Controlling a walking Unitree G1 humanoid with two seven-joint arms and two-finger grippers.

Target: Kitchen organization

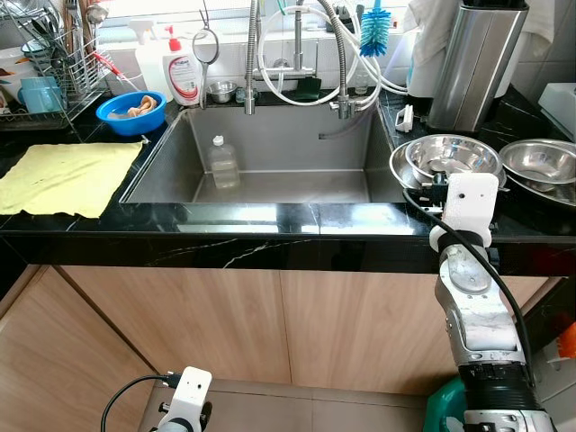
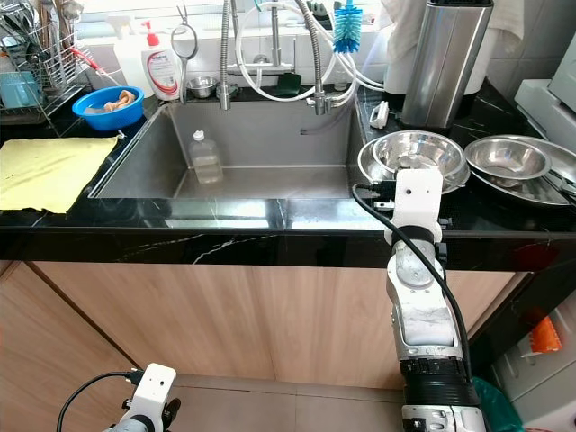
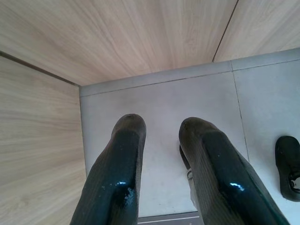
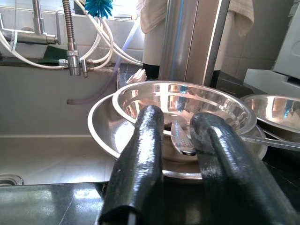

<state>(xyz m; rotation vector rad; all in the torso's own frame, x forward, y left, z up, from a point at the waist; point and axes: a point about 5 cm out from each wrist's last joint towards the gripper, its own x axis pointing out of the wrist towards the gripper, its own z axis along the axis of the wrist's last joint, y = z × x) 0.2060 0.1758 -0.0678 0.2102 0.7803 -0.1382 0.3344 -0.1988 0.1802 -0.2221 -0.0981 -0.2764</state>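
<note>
Right wrist view places the right gripper [image 4: 176, 140] directly in front of the stacked steel bowls [image 4: 183, 105], fingers narrowly parted and empty. The bowls sit on the black counter [image 1: 270, 220] right of the sink, straight ahead. The left gripper [image 3: 161, 136] hangs idle well above the floor, fingers slightly apart.

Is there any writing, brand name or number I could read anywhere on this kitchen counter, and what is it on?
No text here can be read.
Dish soap bottle: a red and white label, print too small and blurred to read.
Clear plastic bottle in the sink: no label visible.
Steel bowls: no markings visible.
</note>
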